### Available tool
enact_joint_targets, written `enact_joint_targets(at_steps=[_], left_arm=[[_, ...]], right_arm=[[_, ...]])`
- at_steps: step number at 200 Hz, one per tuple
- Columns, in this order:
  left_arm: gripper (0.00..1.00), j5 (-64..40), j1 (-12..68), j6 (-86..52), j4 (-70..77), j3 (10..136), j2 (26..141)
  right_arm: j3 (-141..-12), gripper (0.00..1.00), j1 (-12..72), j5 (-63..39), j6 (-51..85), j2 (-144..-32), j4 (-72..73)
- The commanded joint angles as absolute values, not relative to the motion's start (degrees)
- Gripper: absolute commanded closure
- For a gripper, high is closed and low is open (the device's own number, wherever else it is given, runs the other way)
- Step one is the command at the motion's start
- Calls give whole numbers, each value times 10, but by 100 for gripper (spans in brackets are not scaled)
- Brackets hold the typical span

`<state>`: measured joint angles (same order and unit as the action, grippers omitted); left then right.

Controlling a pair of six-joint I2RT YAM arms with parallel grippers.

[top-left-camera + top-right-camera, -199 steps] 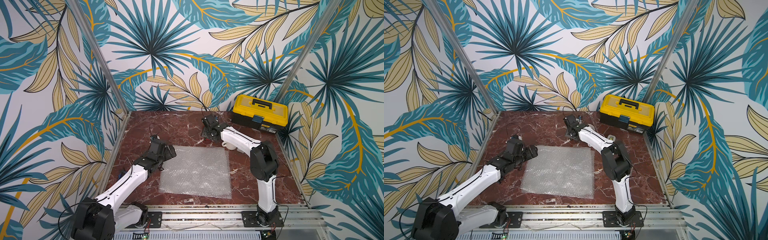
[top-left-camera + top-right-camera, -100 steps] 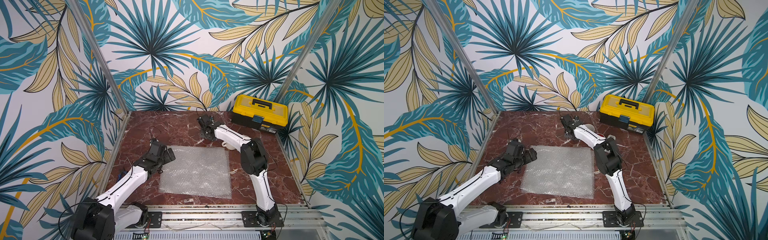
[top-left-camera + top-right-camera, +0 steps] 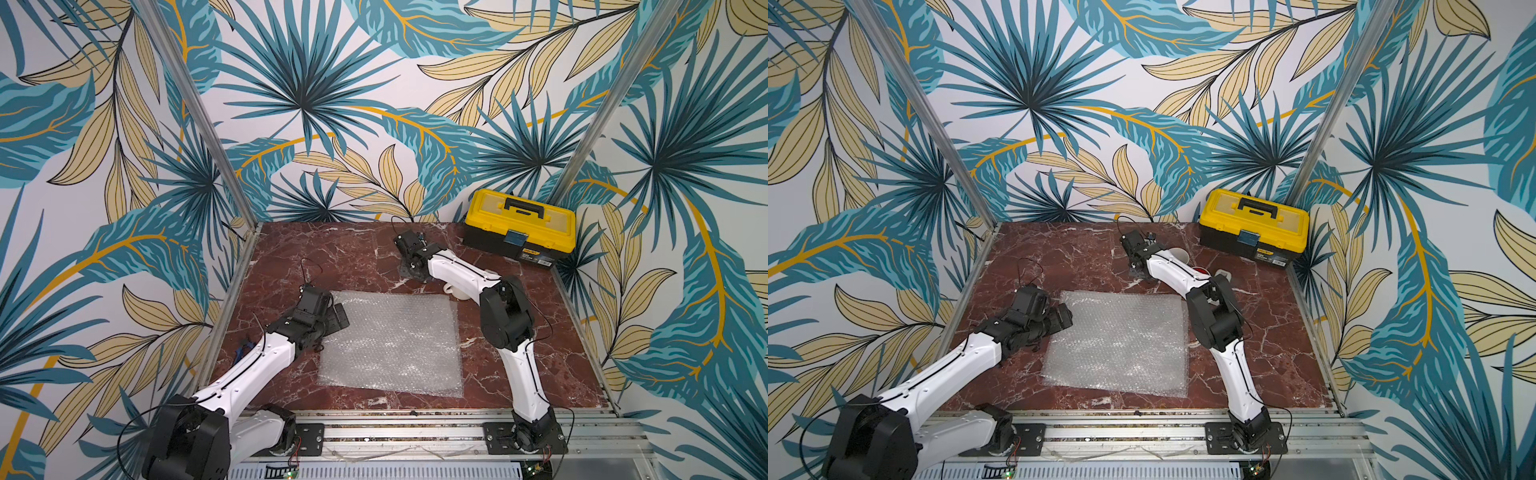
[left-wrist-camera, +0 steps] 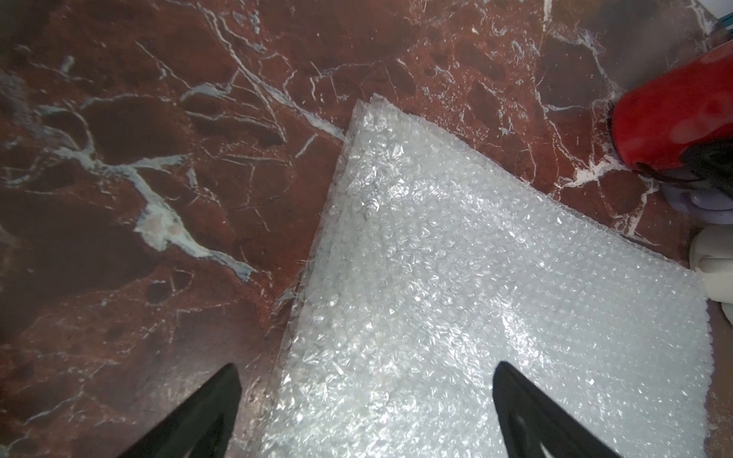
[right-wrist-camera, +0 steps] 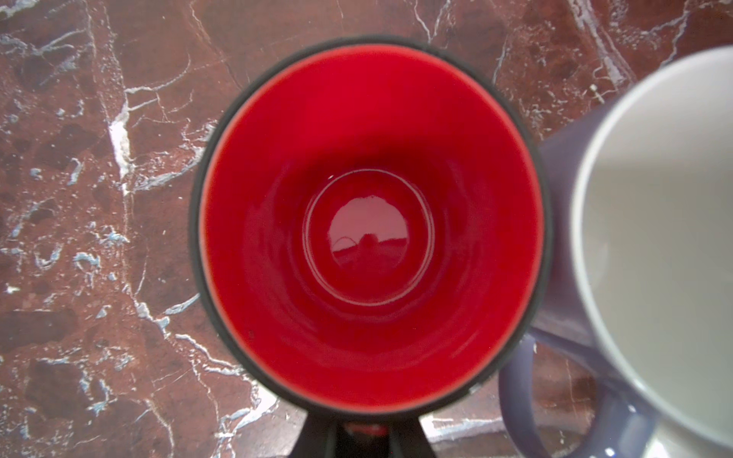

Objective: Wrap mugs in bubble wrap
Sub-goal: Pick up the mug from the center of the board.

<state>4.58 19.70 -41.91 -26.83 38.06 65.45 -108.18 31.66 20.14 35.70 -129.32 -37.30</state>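
Crimson and glossy inside, red mug [image 5: 371, 226] stands upright under right pincer [image 5: 365, 432], upper centre of both top views, pincer nipped nearly closed on its edge, lavender mug [image 5: 563, 277] just beside; left pincer [image 4: 367, 366] gapes empty over flat bubble wrap [image 3: 392, 340] at bench [image 3: 316, 257] centre, yellow toolbox [image 3: 519, 224] upper right.

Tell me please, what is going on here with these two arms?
The robot is about to wrap mugs. The right gripper has its fingers closed on the wall of the black-rimmed red ceramic mug, which stands upright beside the pale lavender ceramic mug at the far side of the red marble table. The left gripper hangs open over the left edge of the clear, roughly square bubble wrap sheet, which lies flat with nothing on it. No mug is wrapped yet.
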Motion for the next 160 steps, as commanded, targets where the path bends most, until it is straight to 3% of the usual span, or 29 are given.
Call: enact_joint_targets(at_steps=[1, 14, 90, 160], left_arm=[[0, 37, 192, -422, -292, 359, 641], [0, 37, 192, -424, -292, 351, 633], [0, 11, 191, -435, -291, 308, 586], [0, -24, 190, -408, -255, 311, 565]], right_arm=[[-1062, 95, 319, 205, 345, -1265, -363], [-1055, 100, 320, 201, 338, -1249, -361], [-941, 100, 354, 213, 353, -1083, -379], [-800, 100, 521, 260, 524, -941, -458]])
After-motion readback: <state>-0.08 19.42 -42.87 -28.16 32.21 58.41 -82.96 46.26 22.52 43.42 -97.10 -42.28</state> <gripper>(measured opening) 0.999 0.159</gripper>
